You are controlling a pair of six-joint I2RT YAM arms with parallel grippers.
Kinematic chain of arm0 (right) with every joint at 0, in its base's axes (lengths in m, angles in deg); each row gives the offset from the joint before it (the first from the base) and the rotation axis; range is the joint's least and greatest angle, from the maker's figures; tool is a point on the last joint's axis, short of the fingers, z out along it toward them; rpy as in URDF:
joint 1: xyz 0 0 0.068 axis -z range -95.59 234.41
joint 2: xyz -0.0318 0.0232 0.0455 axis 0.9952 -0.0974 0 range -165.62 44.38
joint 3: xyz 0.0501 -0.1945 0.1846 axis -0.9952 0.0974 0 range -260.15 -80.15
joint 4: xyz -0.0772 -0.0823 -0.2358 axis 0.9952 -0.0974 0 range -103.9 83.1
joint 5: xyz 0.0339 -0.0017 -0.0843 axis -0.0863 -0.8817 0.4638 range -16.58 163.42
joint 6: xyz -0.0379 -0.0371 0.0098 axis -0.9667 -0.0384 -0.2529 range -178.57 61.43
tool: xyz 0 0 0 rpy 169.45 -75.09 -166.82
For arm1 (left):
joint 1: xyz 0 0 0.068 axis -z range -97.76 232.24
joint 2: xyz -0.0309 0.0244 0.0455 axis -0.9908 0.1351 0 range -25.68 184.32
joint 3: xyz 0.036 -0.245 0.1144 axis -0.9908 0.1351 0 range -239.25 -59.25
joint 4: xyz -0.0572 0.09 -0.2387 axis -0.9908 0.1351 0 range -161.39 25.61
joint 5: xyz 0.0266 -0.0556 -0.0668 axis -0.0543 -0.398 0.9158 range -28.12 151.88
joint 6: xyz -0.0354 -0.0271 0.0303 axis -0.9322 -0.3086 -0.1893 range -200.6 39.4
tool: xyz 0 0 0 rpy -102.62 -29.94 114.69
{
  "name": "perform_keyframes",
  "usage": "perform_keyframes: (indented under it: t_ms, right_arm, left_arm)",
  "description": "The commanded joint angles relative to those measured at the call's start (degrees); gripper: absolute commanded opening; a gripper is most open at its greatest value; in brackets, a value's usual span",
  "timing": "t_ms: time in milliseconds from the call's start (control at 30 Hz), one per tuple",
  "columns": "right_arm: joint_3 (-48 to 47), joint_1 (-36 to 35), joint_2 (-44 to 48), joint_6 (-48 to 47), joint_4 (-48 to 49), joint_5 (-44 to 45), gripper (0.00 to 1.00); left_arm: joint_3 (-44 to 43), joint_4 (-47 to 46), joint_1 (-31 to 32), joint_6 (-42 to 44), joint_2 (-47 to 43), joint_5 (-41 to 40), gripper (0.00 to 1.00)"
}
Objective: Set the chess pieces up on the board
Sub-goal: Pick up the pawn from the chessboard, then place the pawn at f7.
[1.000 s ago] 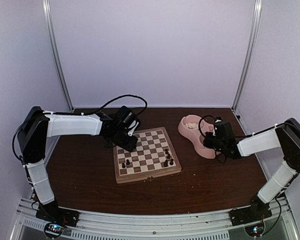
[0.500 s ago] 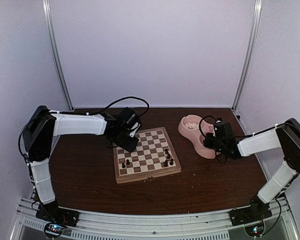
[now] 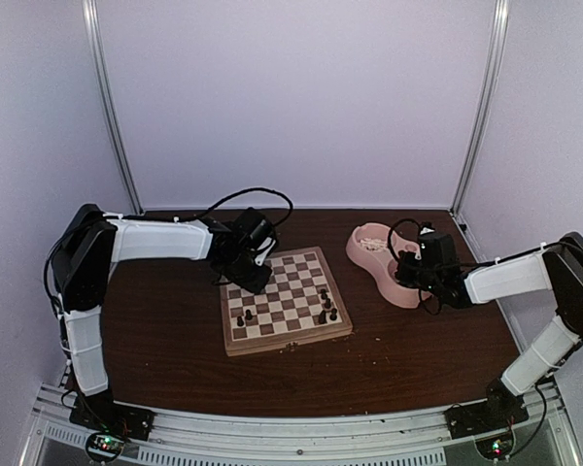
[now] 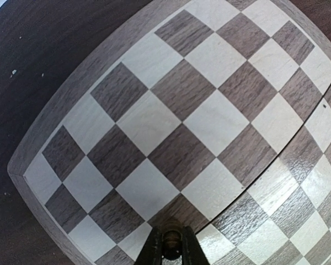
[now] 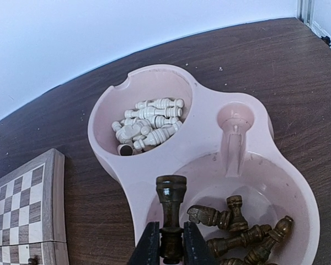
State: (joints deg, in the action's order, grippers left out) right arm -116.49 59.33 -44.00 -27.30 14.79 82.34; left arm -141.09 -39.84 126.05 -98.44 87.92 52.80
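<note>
The board [image 3: 290,282] lies mid-table with several dark chess pieces [image 3: 325,306] standing along its near rows. My left gripper [image 3: 254,282] hangs low over the board's far left corner. In the left wrist view the board [image 4: 154,121] fills the frame, and the left gripper [image 4: 171,249] is shut on a small dark piece [image 4: 170,238]. My right gripper [image 3: 405,275] is over the pink double bowl [image 3: 361,254]. In the right wrist view that gripper [image 5: 171,243] is shut on a dark rook-like piece [image 5: 171,199], held upright above the bowl.
The pink bowl [image 5: 204,127] holds cream-white pieces [image 5: 149,124] in its far well and loose dark pieces [image 5: 243,232] in its near well. A corner of the board [image 5: 22,204] shows at the left of the right wrist view. Dark wood table all round.
My left arm has stretched a little farther over the board's far left corner and its jaws have closed. The right arm with its dark piece has barely moved.
</note>
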Motion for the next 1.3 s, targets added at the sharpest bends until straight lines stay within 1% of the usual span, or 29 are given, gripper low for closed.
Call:
perform_keyframes:
  t_ms: [0, 100, 333, 567, 800, 1267]
  right_arm:
    - [0.63, 0.3, 1.49, -0.73, 1.52, -0.55, 0.0]
    - [0.56, 0.34, 1.29, -0.78, 1.66, -1.04, 0.0]
    - [0.58, 0.3, 1.13, -1.15, 2.24, -1.64, 0.0]
    - [0.37, 0.34, 0.32, -0.9, 2.68, -2.48, 0.0]
    - [0.38, 0.3, 0.22, -0.86, 3.09, -3.2, 0.0]
    - [0.57, 0.34, 0.93, -1.3, 3.01, -3.28, 0.0]
  left_arm:
    - [-1.76, 1.01, -0.46, 1.51, 0.23, 2.22, 0.09]
    - [-1.52, 2.1, -0.39, 1.7, -0.86, 4.97, 0.06]
    - [1.43, 3.25, 1.13, 0.98, -6.26, 6.46, 0.07]
    - [5.54, 3.07, 4.63, 1.34, -10.82, 8.25, 0.07]
    - [7.56, 2.86, 7.01, 0.89, -11.14, 8.66, 0.07]
    - [7.73, 0.24, 7.16, 0.96, -7.64, 8.91, 0.07]
